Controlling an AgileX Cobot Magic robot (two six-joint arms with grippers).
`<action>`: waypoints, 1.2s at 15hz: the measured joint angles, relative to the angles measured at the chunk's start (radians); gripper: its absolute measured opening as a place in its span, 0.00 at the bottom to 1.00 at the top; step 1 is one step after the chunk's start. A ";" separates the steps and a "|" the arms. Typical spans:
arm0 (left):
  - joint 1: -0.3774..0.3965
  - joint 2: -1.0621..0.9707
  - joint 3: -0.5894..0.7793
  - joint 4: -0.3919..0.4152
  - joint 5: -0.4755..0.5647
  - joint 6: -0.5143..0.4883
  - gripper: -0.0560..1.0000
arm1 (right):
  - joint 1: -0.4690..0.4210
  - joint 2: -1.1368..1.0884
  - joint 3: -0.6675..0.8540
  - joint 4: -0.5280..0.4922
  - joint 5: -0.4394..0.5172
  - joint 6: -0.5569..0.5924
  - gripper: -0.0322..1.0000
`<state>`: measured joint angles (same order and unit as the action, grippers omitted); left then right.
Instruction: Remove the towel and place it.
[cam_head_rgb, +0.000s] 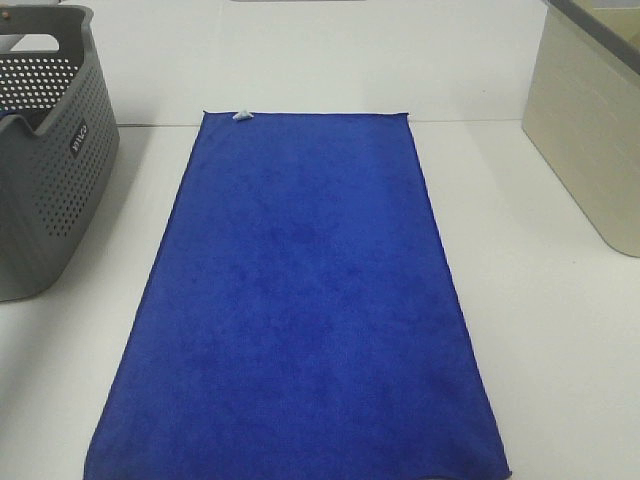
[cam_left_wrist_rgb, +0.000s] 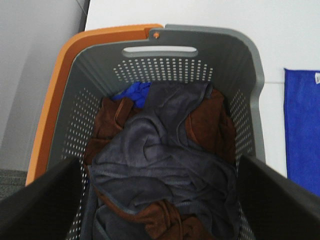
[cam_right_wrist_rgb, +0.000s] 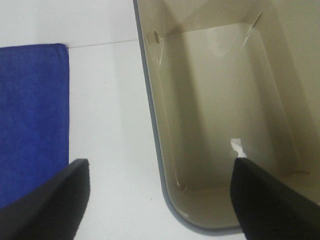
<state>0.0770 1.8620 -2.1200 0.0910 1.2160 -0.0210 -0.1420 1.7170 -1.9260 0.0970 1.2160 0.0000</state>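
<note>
While both arms stay out of the exterior high view, each wrist view shows its own claw, and findings follow.

Left claw (cam_left_wrist_rgb: 160, 200): released, jaws spread wide, grasping nothing; poised above the grey basket.
Grey basket (cam_left_wrist_rgb: 252, 75): perforated walls, slot handle at one end, nested against an orange basket (cam_left_wrist_rgb: 60, 70); stands on the surface at the left, just beside the towel's far left corner.
Basket contents: crumpled grey cloth (cam_left_wrist_rgb: 160, 165) on top, brown cloth (cam_left_wrist_rgb: 210, 120) under and around it, a blue scrap (cam_left_wrist_rgb: 132, 92) near the handle end.
Right claw (cam_right_wrist_rgb: 160, 200): released, jaws spread wide, grasping nothing; poised over the near rim of the beige bin.
Beige bin (cam_right_wrist_rgb: 150, 100): smooth walls, grey rim, a small white scrap (cam_right_wrist_rgb: 237, 146) inside; stands on the surface at the right, apart from the towel.
Towel (cam_head_rgb: 305, 300): royal blue, spread flat and lengthwise on the white surface (cam_head_rgb: 560, 350) between basket and bin; small white tag (cam_head_rgb: 242, 115) at the far short edge; untouched by either claw.
</note>
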 joint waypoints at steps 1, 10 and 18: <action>0.000 -0.063 0.092 -0.007 -0.001 0.003 0.80 | 0.000 -0.052 0.074 0.003 0.000 0.000 0.76; 0.000 -0.874 0.955 0.115 -0.028 0.010 0.80 | 0.000 -0.980 0.928 -0.092 0.003 0.000 0.75; 0.000 -1.465 1.384 0.126 -0.062 0.010 0.80 | 0.000 -1.511 1.214 -0.089 0.005 -0.073 0.75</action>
<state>0.0770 0.3970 -0.7360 0.2170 1.1540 -0.0110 -0.1420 0.2060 -0.7120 0.0080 1.2210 -0.0730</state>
